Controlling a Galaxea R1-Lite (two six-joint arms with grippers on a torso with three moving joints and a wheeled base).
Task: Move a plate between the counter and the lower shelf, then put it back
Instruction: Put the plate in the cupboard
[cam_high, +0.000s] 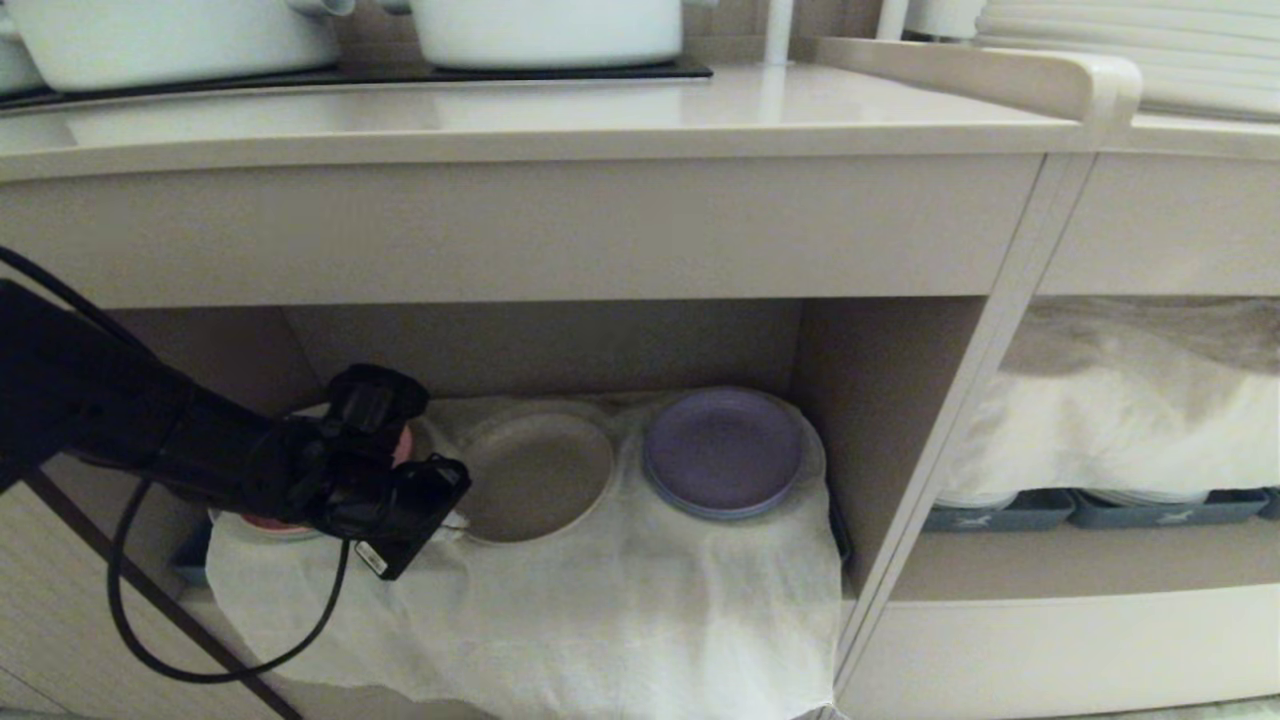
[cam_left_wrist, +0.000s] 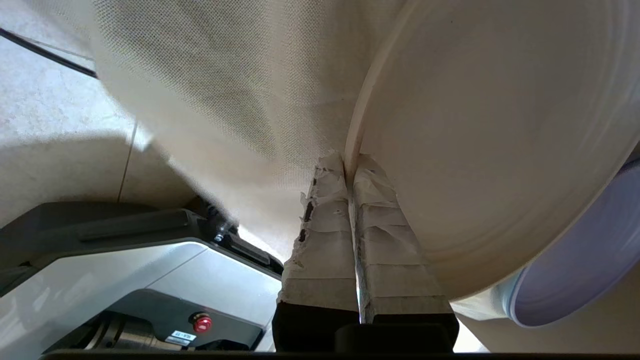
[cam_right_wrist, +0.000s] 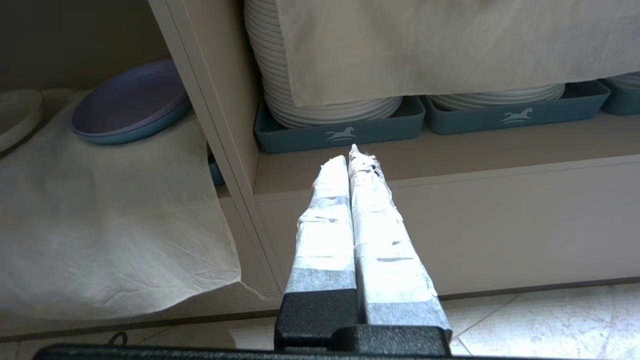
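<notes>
L gripper (cam_left_wrist: 350, 167), lower-left of head frame, is clamped on plate (cam_high: 535, 475) rim w/ fingers pinched; lift level, clear of purple plate (cam_high: 722, 450), R gripper (cam_right_wrist: 352, 157) closed empty.

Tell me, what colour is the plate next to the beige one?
Purple: the plate lies on the white cloth; clearest in the head view.

plate (cam_high: 540, 478): laid on the cloth (cam_high: 600, 620) in the lower shelf (cam_high: 880, 400), its rim between the left fingers (cam_left_wrist: 320, 240)
purple plate (cam_high: 722, 452): set beyond the fingers, right of plate
table (cam_high: 500, 120): above the shelf
</notes>
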